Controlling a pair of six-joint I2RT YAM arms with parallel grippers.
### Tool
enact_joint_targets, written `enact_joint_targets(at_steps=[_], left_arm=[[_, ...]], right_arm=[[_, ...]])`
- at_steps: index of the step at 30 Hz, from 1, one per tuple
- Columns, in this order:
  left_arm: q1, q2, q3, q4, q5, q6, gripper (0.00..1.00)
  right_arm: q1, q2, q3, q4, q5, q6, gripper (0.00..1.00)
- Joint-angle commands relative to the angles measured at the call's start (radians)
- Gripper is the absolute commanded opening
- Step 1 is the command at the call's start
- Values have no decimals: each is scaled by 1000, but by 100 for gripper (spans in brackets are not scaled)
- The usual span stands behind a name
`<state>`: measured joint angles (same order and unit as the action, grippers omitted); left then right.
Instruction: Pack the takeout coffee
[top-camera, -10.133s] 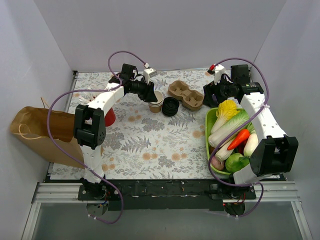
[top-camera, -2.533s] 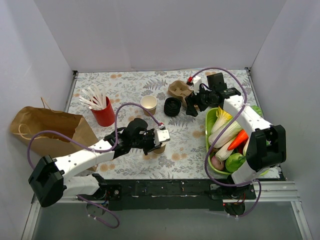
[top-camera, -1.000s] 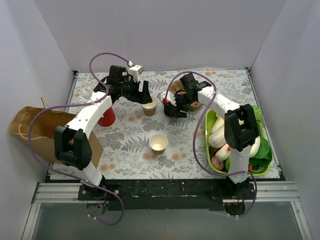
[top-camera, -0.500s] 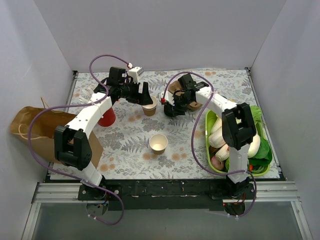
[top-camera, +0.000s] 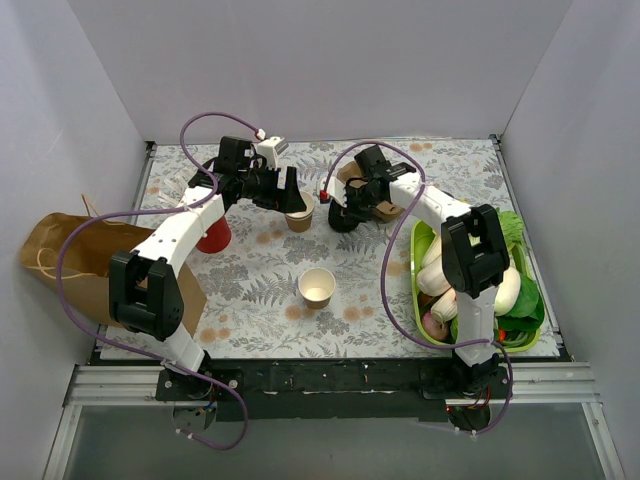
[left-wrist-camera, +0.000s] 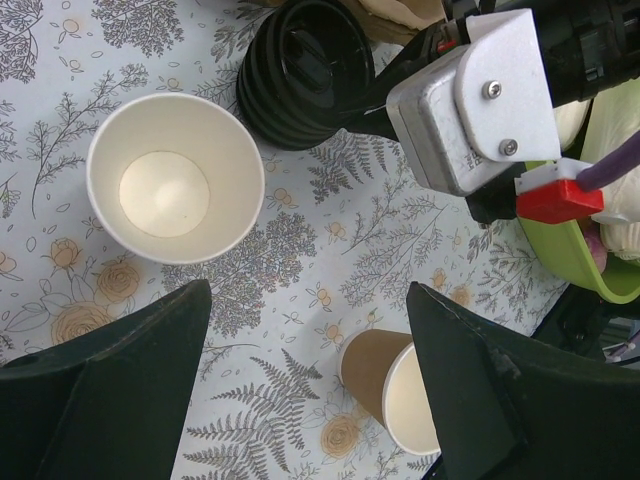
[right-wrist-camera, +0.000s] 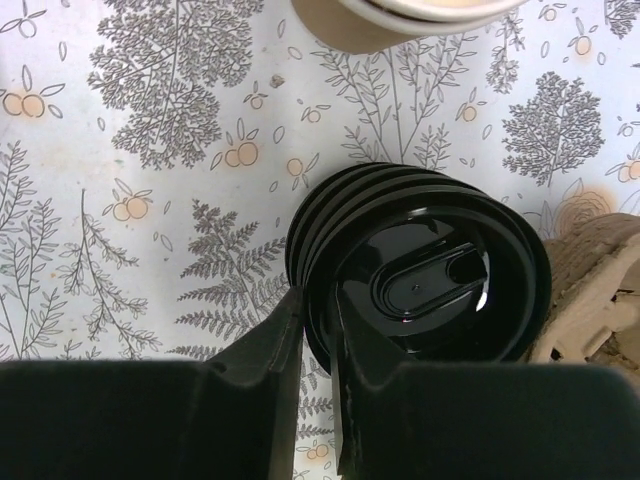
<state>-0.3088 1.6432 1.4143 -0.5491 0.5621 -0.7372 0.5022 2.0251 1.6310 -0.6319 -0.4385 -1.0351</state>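
Paper cup (top-camera: 317, 288): upright, lidless, at the middle of the desk (top-camera: 240, 290), clear of both pincers.
Second paper cup (left-wrist-camera: 175, 190): upright, lidless, at 12 o'clock of the first.
Top black lid (right-wrist-camera: 420, 285): on the lid stack (left-wrist-camera: 300, 70), at 3 o'clock of the second cup.
Right pincer (right-wrist-camera: 318, 305): narrow, nipping that lid's rim.
Left pincer (left-wrist-camera: 308, 300): wide, holding nothing, above the second cup.
Pulp carrier (right-wrist-camera: 595, 275): just beside the stack, at 2 o'clock.

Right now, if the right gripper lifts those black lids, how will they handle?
The lids look like thin plastic, so probably light and a bit flexible at the rim where the right gripper pinches. They sit nested in a leaning stack, so several may lift together or slide apart. Glossy, so possibly slippery.
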Motion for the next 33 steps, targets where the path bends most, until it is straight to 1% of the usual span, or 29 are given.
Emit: enact_joint_targets(at_steps=[1,4,10,14,19,22,24,25,26,27,28,30,31,32,33], left_arm=[[0,-59,-8,5,13,13,80],[0,-54,-8,5,13,22,80],[0,-56,-8,-6,27,51,79],[0,-71,-21,-20,59,136,79],[-3,-95,-46,-8,82,162,79],[-13,-106,-43,-28,93,186,79],[-24,-121,-46,-49,97,225,79],[-29,-150,-54,-48,99,283,79],[-38,-179,-73,-38,102,318,79],[-42,-212,-98,4,116,358,79],[-47,-285,-165,33,117,462,79],[-72,-351,-228,105,128,583,80],[-79,-385,-288,127,136,690,80],[-98,-434,-310,152,139,732,80],[-108,-454,-331,191,147,790,80]], right_arm=[[1,12,55,34,6,36,18],[1,-2,58,35,9,46,11],[-1,-29,75,2,-11,70,5],[-7,-35,115,-58,-49,99,5],[-13,1,121,-51,-28,129,6],[-17,26,167,-86,-43,150,4],[-22,26,226,-127,-83,162,3],[-24,17,242,-171,-101,165,3],[-28,9,271,-198,-153,173,2],[-34,0,283,-222,-182,182,2],[-39,-15,299,-285,-216,184,2],[-39,-28,347,-356,-311,182,2],[-39,-38,362,-392,-339,187,2],[-39,-43,374,-447,-392,185,2],[-39,-48,400,-474,-413,190,1]])
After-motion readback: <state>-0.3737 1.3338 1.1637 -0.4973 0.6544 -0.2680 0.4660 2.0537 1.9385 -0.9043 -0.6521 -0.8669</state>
